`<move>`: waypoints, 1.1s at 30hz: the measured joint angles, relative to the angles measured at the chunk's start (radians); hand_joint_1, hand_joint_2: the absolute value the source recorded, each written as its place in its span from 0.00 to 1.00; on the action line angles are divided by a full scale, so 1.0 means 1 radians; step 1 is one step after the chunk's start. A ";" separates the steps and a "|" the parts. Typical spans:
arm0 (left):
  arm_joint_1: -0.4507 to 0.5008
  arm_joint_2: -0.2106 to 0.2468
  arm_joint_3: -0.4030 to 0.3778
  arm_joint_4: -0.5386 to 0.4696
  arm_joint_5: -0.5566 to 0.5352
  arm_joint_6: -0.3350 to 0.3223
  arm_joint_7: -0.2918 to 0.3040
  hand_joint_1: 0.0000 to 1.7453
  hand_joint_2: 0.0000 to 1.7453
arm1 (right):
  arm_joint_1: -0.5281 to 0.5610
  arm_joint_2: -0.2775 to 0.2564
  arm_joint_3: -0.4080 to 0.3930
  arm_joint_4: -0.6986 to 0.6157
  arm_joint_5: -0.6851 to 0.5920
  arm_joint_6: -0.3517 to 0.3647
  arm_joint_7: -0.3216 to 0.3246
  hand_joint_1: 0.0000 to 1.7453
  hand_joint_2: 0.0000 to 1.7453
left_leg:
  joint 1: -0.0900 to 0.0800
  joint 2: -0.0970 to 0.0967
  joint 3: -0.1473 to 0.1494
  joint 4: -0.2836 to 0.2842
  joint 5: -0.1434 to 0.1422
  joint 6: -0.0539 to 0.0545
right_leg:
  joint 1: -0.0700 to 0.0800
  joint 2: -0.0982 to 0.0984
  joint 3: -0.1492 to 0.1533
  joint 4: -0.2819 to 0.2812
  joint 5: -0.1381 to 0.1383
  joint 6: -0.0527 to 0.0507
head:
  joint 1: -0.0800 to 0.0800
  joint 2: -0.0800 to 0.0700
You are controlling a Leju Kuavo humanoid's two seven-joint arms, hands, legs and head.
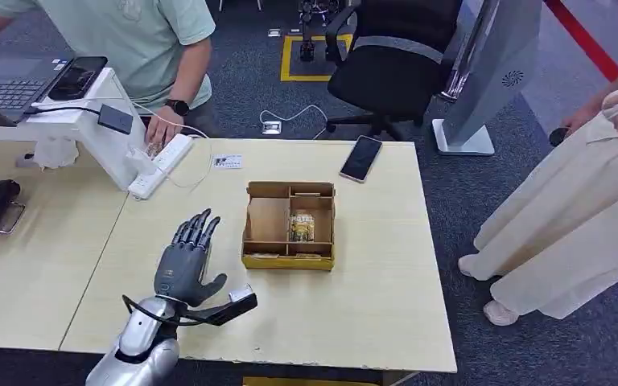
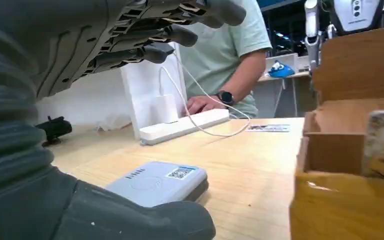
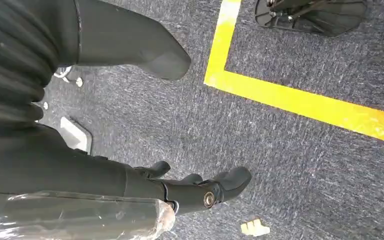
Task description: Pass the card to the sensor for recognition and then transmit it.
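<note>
Blue-grey carpet with yellow floor tape surrounds a pale wooden tabletop [image 1: 354, 322]. Left hand [image 1: 187, 256] hovers flat over the tabletop's near-left part, fingers extended and slightly apart, holding nothing. From the left wrist camera, the flat grey card reader with a small blue label [image 2: 161, 181] lies on the wood directly beneath that palm; the hand hides it from the head camera. Right hand [image 3: 190, 190] hangs over the carpet, fingers extended, holding nothing.

Patterned card [image 1: 301, 227] stands upright in the middle cell of an open yellow-brown wooden tray with dividers [image 1: 267, 219], mid-tabletop, just right of the left hand. A white power strip [image 1: 161, 166] sits at the far-left edge, with a person's hand [image 1: 161, 129] on it. A black phone [image 1: 361, 158] lies near the far edge.

Judged step: fetching the card; nothing has been presented yet.

Technique notes:
- Come down on the card from above; the cell is narrow, so pinch its top edge between thumb and finger rather than wrapping.
- Lift straight up until clear of the dividers, or the tray may drag.
- Carry it back over the reader and hold it flat and low, face down.
</note>
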 joint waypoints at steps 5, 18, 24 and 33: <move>-0.010 0.002 -0.033 0.010 0.011 -0.011 0.000 0.00 1.00 | -0.003 0.000 0.000 0.000 0.008 0.000 0.002 0.00 1.00 | 0.000 0.000 0.000 0.000 0.000 0.000 | 0.000 0.000 0.000 0.000 0.000 0.000 | 0.000 0.000; 0.004 0.037 -0.055 -0.014 0.096 -0.058 0.000 0.00 1.00 | -0.001 0.000 0.000 0.000 -0.007 -0.003 0.006 0.00 1.00 | 0.000 0.000 0.000 0.000 0.000 0.000 | 0.000 0.000 0.000 0.000 0.000 0.000 | 0.000 0.000; 0.026 0.044 -0.055 -0.045 0.107 -0.084 0.000 0.00 1.00 | 0.000 0.000 0.000 0.000 -0.008 -0.003 0.006 0.00 1.00 | 0.000 0.000 0.000 0.000 0.000 0.000 | 0.000 0.000 0.000 0.000 0.000 0.000 | 0.000 0.000; 0.037 0.044 -0.055 -0.050 0.113 -0.095 0.000 0.00 1.00 | 0.000 0.000 0.000 0.000 -0.008 -0.003 0.006 0.00 1.00 | 0.000 0.000 0.000 0.000 0.000 0.000 | 0.000 0.000 0.000 0.000 0.000 0.000 | 0.000 0.000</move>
